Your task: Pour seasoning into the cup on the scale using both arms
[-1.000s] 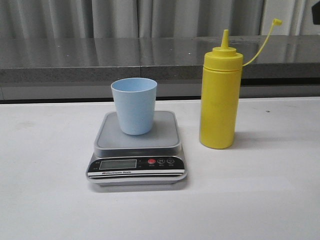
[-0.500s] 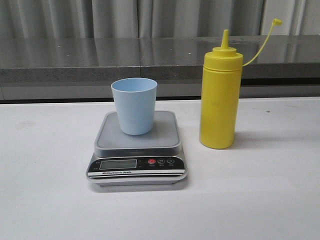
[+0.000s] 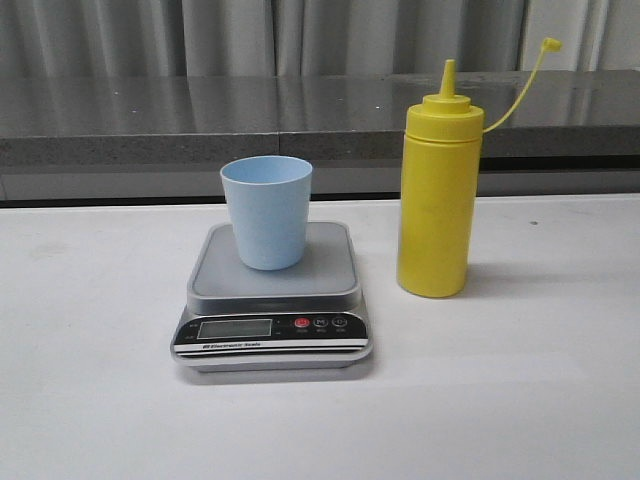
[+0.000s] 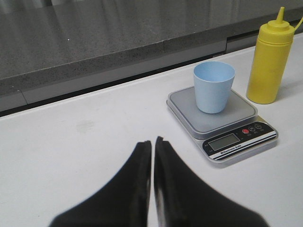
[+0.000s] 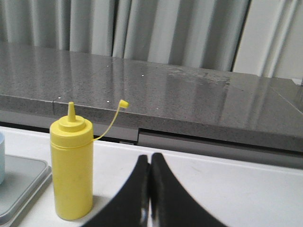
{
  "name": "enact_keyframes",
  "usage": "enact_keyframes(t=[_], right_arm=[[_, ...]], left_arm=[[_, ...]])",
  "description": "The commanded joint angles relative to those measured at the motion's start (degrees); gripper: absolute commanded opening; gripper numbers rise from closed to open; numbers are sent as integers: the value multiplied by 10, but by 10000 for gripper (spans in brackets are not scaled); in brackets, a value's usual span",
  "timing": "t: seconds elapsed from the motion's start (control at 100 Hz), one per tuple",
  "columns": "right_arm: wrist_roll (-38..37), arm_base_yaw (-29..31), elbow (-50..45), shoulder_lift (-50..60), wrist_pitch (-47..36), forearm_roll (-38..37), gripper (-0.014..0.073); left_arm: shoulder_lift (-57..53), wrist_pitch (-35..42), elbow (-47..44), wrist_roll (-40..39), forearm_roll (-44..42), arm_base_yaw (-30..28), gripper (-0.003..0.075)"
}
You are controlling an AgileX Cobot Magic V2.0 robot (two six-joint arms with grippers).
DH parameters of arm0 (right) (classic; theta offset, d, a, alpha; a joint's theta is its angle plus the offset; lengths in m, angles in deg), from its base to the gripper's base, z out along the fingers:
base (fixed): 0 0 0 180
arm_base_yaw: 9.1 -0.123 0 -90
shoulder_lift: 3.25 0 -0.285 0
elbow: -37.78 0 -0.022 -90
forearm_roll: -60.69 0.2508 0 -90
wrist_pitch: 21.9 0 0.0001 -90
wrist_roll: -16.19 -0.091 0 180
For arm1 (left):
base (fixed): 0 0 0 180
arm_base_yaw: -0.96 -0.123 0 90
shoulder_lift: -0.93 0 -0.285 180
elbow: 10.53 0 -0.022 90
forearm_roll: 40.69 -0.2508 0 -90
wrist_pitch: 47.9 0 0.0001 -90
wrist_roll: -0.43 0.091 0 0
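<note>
Front view: white bench, matte, a few faint smudges. Scale sits left of centre, blue cup upright on its platform, toward the back. Yellow bottle stands upright on the bench just right of the scale, not touching it; cap hangs off its tether up and to the right. Behind the bench a dark grey speckled stone ledge, then grey curtains. No arms in this view.

Left wrist: left fingers pressed together, holding nothing, over bare bench well short of the scale. Cup and bottle beyond.

Right wrist: right fingers pressed together, empty, near the bottle but apart from it. Scale corner at the frame edge.
</note>
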Motion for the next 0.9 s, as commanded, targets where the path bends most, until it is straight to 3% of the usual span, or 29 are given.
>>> enact_keyframes(t=[0.0, 0.21, 0.47, 0.57, 0.89], right_arm=[[21, 16, -9, 31, -37, 25, -68], [37, 51, -68, 106, -25, 75, -68], [37, 73, -143, 168, -28, 85, -68], [37, 73, -142, 193, 9, 87, -68], [37, 73, -142, 194, 4, 87, -68]], left_arm=[[7, 41, 15, -5, 5, -2, 11], [7, 41, 15, -5, 5, -2, 11], [7, 41, 15, -5, 5, -2, 11], [7, 41, 15, -5, 5, -2, 11], [7, 41, 15, -5, 5, -2, 11]])
